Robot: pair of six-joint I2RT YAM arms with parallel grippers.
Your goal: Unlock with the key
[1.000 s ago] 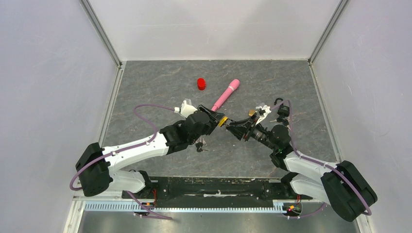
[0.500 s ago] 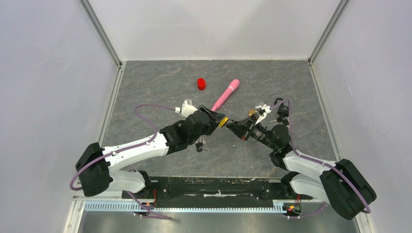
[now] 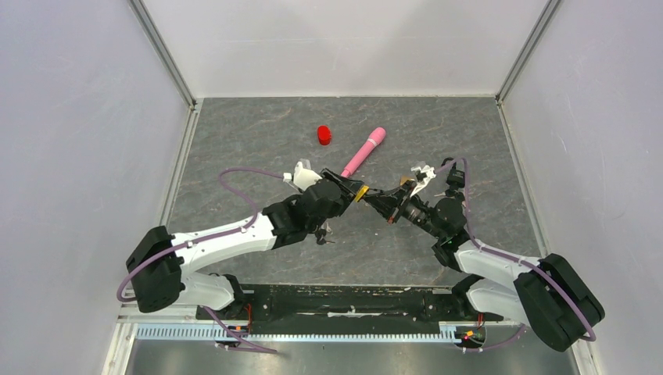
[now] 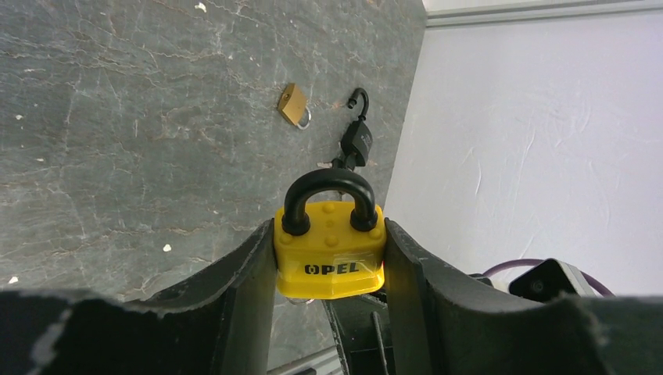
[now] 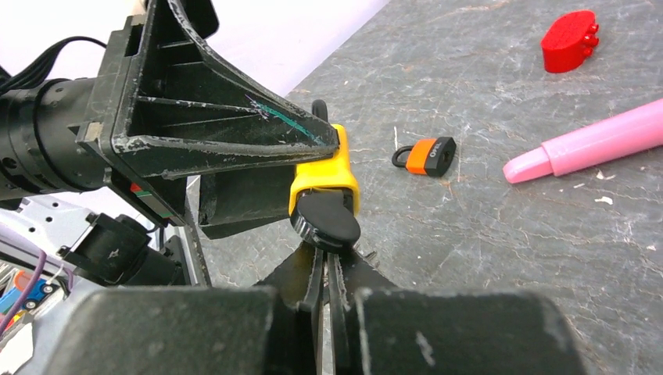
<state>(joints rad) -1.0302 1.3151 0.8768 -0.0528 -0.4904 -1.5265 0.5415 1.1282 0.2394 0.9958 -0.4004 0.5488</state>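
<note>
At the padlock (image 4: pixel 329 262) clamped in left gripper (image 4: pixel 328 232), right gripper (image 5: pixel 327 264) pinches the key (image 5: pixel 328 222).

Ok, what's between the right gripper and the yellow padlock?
The key: its black head sits against the yellow padlock, pinched by the right gripper. The right wrist view shows it.

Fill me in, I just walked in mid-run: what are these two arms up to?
The left gripper holds a yellow padlock clamped, its shackle closed. The right gripper is pinched shut on the black head of a key that sits against the lock's underside, apparently in the keyhole. No sign of unlocking yet. A small orange padlock, a pink marker and a red piece lie unused on the table.
</note>
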